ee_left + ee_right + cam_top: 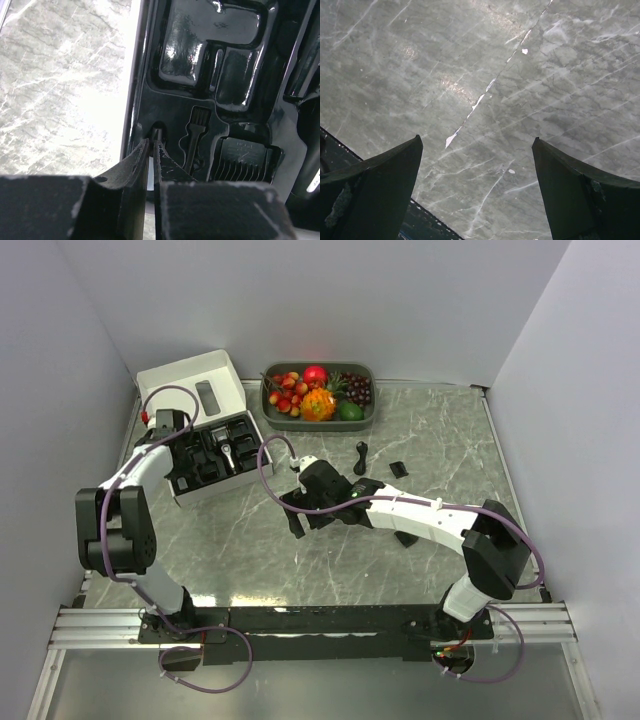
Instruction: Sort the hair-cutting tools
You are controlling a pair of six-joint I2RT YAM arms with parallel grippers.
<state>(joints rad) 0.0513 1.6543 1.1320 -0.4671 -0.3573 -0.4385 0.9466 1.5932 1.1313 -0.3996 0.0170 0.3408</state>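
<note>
Here, marble table (250,560), white walls (400,300); left tool (151,142) nearly together, right tool (478,145) apart.

Left arm (135,465) is folded tight at the elbow and reaches forward, with the left gripper (151,144) pointing down and its jaws pinched nearly together (just a sliver of gap). Right arm (420,517) stretches low across toward the left, right gripper (476,145) spread wide.

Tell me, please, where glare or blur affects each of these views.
Left wrist: the table blows out white, the glossy black insert throws hard highlights, the near jaws are blurred. Right wrist: even light, sharp marble, slightly soft jaws. Top external: glare on the table's front edge at the left, otherwise fairly evenly lit, sharp throughout.
</note>
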